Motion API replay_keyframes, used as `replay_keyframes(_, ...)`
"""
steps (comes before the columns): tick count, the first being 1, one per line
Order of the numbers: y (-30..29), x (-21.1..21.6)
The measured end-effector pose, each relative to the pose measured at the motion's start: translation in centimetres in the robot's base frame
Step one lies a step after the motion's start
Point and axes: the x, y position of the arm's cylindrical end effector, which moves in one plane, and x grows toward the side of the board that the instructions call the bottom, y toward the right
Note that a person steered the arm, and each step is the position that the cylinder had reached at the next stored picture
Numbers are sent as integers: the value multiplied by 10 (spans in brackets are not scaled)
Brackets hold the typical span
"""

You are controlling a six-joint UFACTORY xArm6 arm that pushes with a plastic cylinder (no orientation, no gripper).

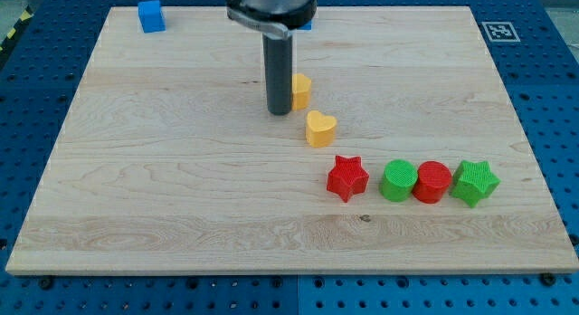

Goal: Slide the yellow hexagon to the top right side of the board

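The yellow hexagon point(301, 90) is sitting on the wooden board point(163, 188) a little above the middle and well short of the top right corner, and only its right part is showing, so its shape is hard to make out. My tip point(279, 111) is right against the hexagon's left side, apparently touching it, with the dark rod rising straight up and covering the block's left half. There is no gripper on this arm, so nothing is being clenched or released; the rod is moving against the block.

Just below and slightly to the view's right of the hexagon, a yellow heart point(320, 128) is lying close by but apart from it. Further toward the bottom right, four blocks are forming a row running parallel to the bottom edge: a red star point(347, 177), then a small gap, then a green cylinder point(398, 181), a red cylinder point(432, 181) and a green star point(474, 182), these last three sitting pressed together or nearly so.

A blue cube point(151, 15) is sitting near the top left corner, close to the top edge. Another blue block point(306, 26) is peeking out at the top edge behind the arm's body, mostly hidden, so its shape cannot be told. The board is lying on a blue perforated table point(552, 98), and a black-and-white marker tag point(498, 30) is sitting just outside the board's top right corner.
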Motion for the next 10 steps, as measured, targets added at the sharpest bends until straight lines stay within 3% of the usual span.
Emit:
replay_keyframes(2, 55, -13)
replay_keyframes(3, 70, -39)
replay_keyframes(6, 72, -100)
replay_keyframes(10, 163, -103)
